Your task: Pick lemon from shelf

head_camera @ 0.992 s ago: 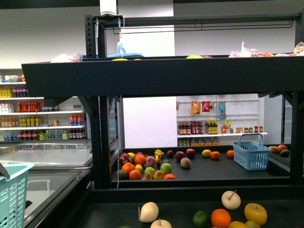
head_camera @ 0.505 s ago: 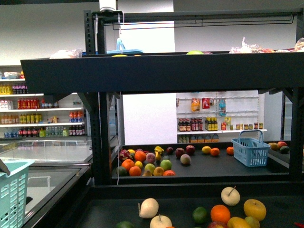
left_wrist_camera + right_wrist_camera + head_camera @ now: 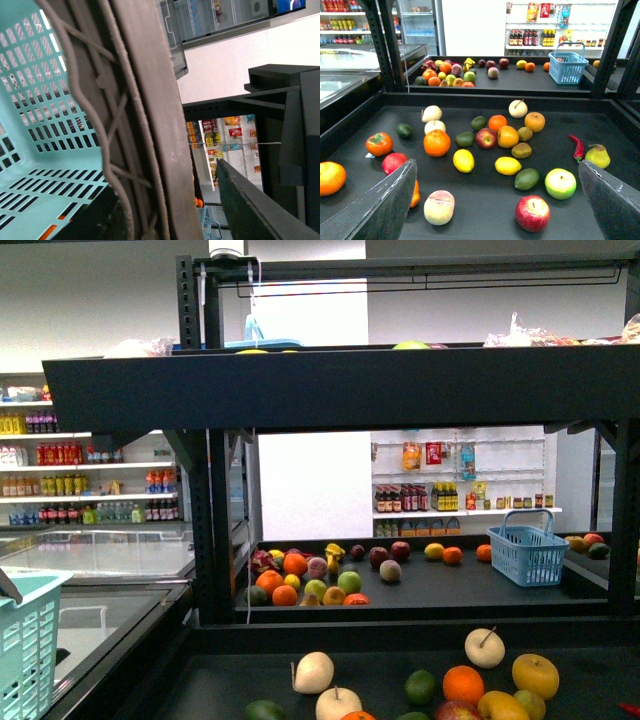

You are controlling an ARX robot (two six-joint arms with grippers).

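Fruit lies loose on the lower tray of the shelf [image 3: 485,97], so the right gripper [image 3: 496,169] hangs over it with jaws spread wide, probably to straddle a single piece. One lemon [image 3: 463,160] sits just beside the large orange [image 3: 437,143]; a second lemon [image 3: 508,165] lies further from that orange. Whether the left gripper is open or closed cannot be told. Its camera is close against the teal basket [image 3: 45,125], whose visible part holds no fruit.

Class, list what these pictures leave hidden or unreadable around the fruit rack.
1. Front view: the shelf top tier's load, behind its raised rim.
2. Front view: the lemons, below the bottom edge.
3. Left wrist view: left gripper's state; a grey bar and the teal basket fill it.
4. Front view: bottles, labels too small.
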